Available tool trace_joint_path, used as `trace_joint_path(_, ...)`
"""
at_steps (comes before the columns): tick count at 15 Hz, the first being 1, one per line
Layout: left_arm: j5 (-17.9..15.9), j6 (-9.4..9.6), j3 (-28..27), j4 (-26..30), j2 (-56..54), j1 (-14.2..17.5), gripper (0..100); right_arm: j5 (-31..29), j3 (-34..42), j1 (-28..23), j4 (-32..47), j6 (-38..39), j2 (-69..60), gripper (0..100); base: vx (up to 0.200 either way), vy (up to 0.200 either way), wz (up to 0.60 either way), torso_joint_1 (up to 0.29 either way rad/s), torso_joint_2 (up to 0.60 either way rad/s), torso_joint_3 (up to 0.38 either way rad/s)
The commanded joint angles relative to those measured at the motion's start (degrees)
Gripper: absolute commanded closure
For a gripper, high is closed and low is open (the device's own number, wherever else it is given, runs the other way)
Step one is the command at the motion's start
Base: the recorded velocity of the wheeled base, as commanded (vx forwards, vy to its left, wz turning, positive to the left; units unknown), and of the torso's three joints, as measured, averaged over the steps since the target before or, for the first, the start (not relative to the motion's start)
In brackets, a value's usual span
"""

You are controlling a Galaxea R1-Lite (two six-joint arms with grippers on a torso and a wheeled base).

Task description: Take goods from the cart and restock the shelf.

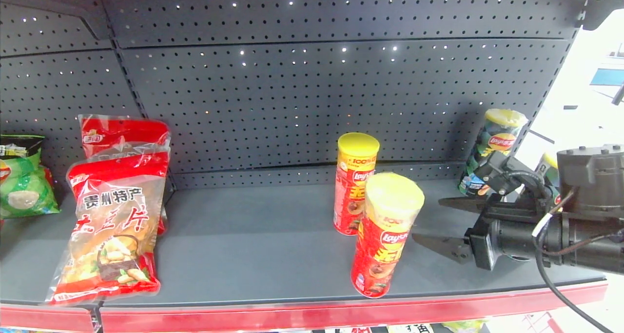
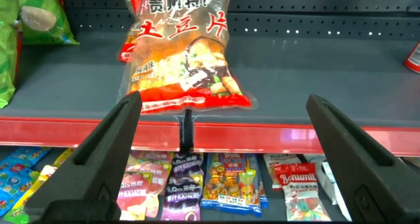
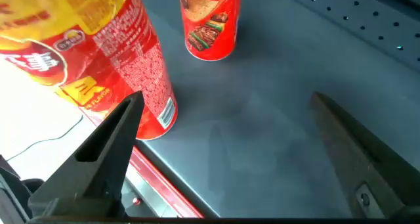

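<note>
Two red cans stand tall on the shelf; the front can is just left of the right gripper, the back can behind it; that gripper is wide open, holding nothing; the left gripper, open too, sits farther off, facing the bag

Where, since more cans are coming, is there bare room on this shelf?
The widest bare stretch of shelf lies between the red snack bags and the rear red can. A smaller patch lies between that can and the green can. The right front is crowded: the open right gripper sits beside the front red can.
</note>
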Motion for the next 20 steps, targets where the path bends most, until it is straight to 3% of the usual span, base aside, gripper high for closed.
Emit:
trace_joint_path(1,0.05,-0.02,0.0,-0.01,0.05,0.02,0,0.01,0.98,-0.25,0.06,-0.04,-0.87,0,0.0,0.0,0.0,0.0,0.0,0.0)
trace_joint_path(8,0.05,-0.02,0.0,-0.01,0.05,0.02,0,0.54,5.47,-0.16,-0.64,-0.13,0.19,0,0.0,0.0,0.0,0.0,0.0,0.0)
trace_joint_path(12,0.05,-0.02,0.0,-0.01,0.05,0.02,0,0.63,5.29,-0.16,-8.47,-0.83,5.55,0,0.0,0.0,0.0,0.0,0.0,0.0)
trace_joint_path(20,0.05,-0.02,0.0,-0.01,0.05,0.02,0,1.51,4.85,-0.07,-8.73,-3.38,9.42,0,0.0,0.0,0.0,0.0,0.0,0.0)
